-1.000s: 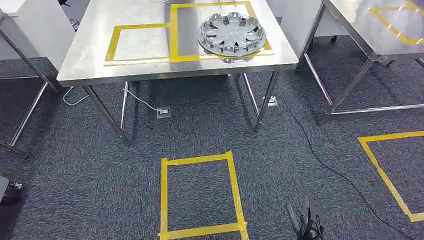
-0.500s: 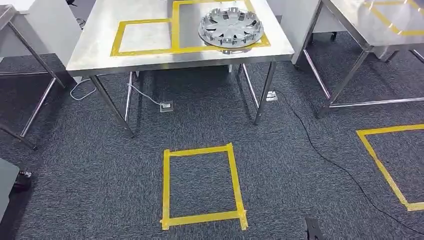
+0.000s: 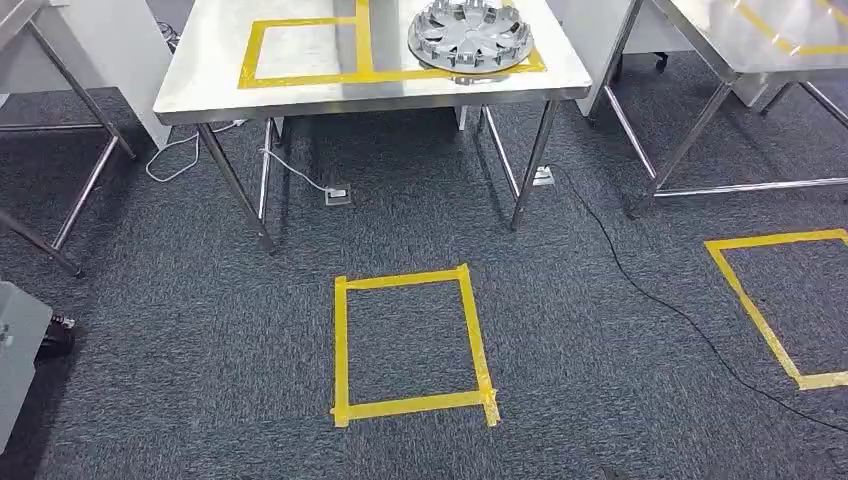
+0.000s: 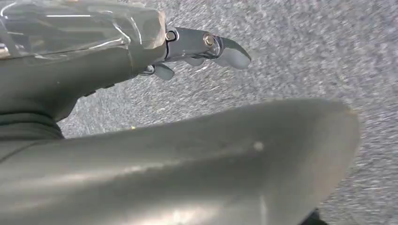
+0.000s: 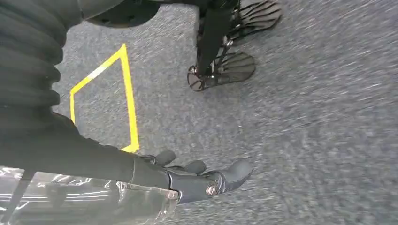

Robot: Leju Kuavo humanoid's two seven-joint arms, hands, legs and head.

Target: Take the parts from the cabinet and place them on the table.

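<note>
Shifted across the whole head view since the earlier frames: camera motion from the robot backing off or turning, not a move of the things. Bench now higher and further off at 12 o'clock, the right hand glimpsed low at 5 o'clock gone from the frame.

Head view: hubcap lying flat on the bench, inside the right-hand yellow tape outline, its upper rim cut off by the frame edge. Round, so no long axis to speak of. Taped floor square on the carpet at centre, a second bench at 2 o'clock, a grey box corner at 8 o'clock. No cabinet to be made out here.

Left wrist view: left hand hanging over blurred carpet, fingers loosely apart and holding nothing.

Right wrist view: right hand likewise empty, fingers slack and apart, over carpet beside yellow tape.

Judged: this part already delivered, well apart from both hands, neither hand clearly nearer; next fetch hangs on turning toward the cabinet.
</note>
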